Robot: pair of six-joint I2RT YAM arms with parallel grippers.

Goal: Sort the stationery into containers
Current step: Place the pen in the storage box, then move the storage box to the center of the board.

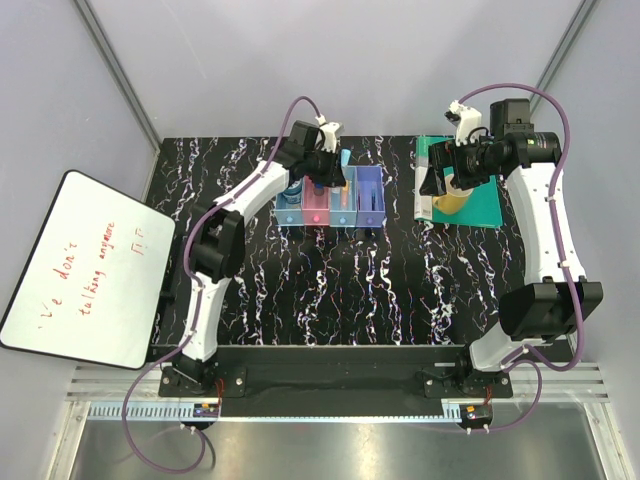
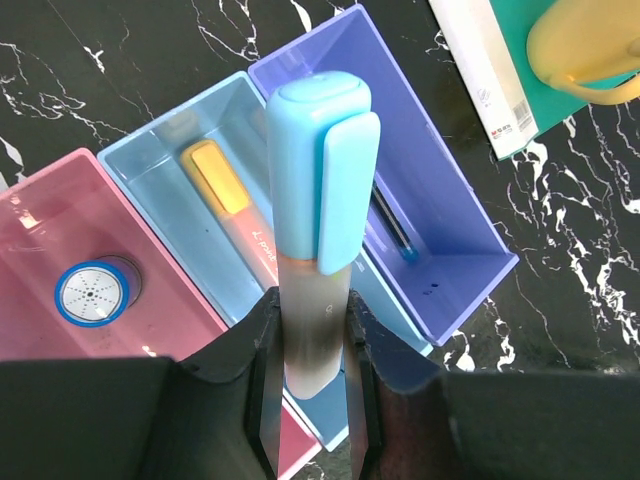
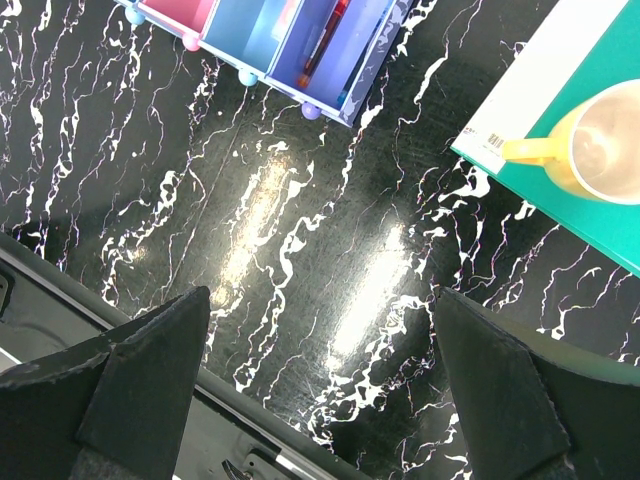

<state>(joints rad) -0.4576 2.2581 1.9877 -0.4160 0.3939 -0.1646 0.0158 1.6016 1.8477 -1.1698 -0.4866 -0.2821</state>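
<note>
Plainly the left gripper (image 2: 310, 385) is clamped on the lower barrel of the blue cylinder (image 2: 318, 170), holding it cap-outward above the wall between the blue bin (image 2: 150, 150) and the purple bin (image 2: 440, 190), probably to line it up with the orange-yellow stick (image 2: 225, 190) lying in the blue one. The right gripper (image 3: 320, 350), jaws wide and empty, hangs off to the right by the green book (image 3: 600, 230) and yellow mug (image 3: 610, 140); only bin walls could snag the cylinder.

The mug (image 1: 453, 201) sits on the book (image 1: 485, 207), seemingly just right of the bins (image 1: 344, 221).
</note>
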